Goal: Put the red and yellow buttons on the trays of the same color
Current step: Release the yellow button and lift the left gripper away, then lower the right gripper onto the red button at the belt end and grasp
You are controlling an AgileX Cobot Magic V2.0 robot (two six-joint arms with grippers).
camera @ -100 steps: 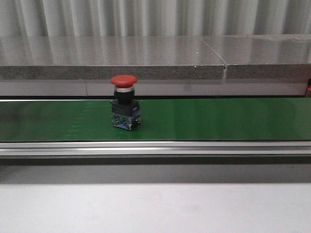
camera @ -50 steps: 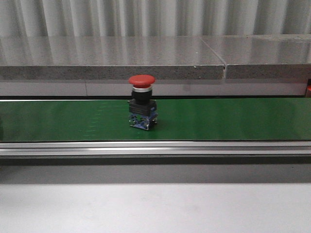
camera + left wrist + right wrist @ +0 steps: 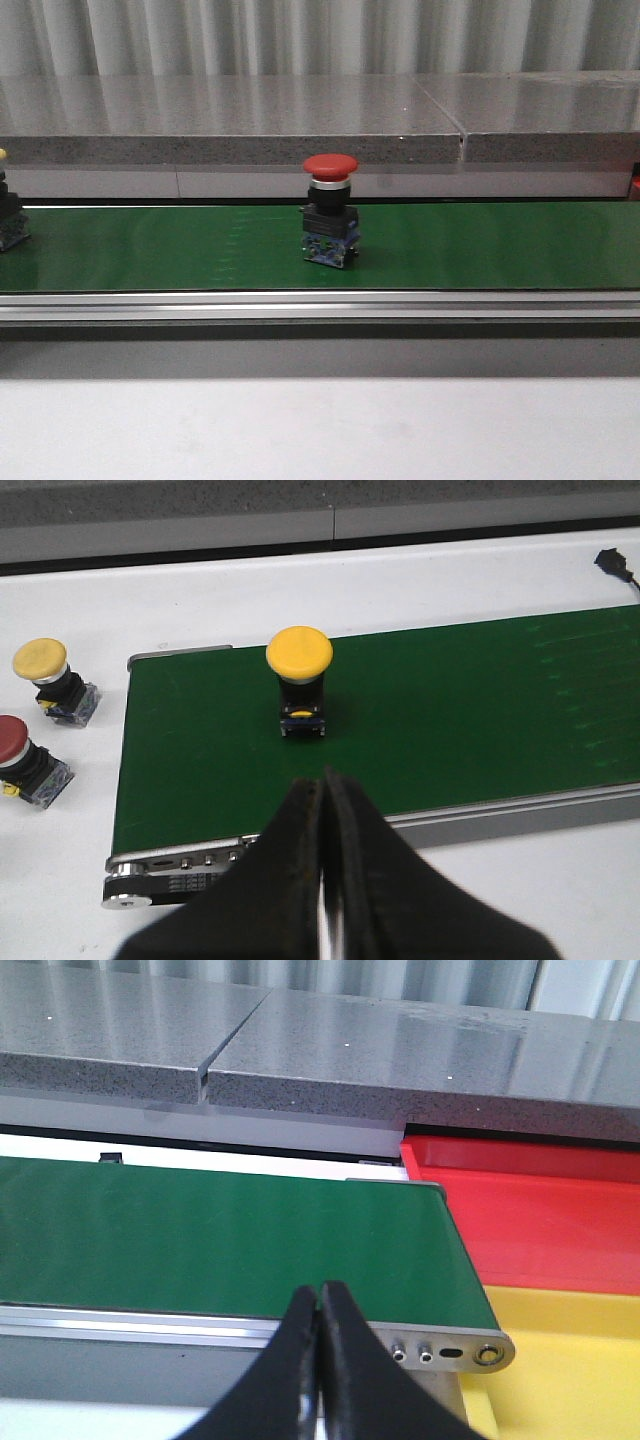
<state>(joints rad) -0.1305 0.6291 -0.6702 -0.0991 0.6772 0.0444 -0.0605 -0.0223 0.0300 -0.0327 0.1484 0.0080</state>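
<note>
A red button [image 3: 330,208] stands upright on the green belt [image 3: 480,245], near the middle of the front view. A yellow button [image 3: 299,679] stands on the belt's left end; only its edge [image 3: 8,222] shows in the front view. My left gripper [image 3: 323,780] is shut and empty, hovering short of the belt's near rail, in line with the yellow button. My right gripper [image 3: 319,1292] is shut and empty over the near rail at the belt's right end. The red tray [image 3: 540,1220] and the yellow tray [image 3: 570,1370] lie just past that end.
On the white table off the belt's left end stand a spare yellow button [image 3: 52,676] and a spare red button [image 3: 22,762]. A grey stone ledge [image 3: 300,120] runs behind the belt. A metal rail [image 3: 320,305] edges the belt's near side.
The red button has ridden the belt to the right, from left of centre to about the middle. The yellow button's edge has come into the front view at the far left.
</note>
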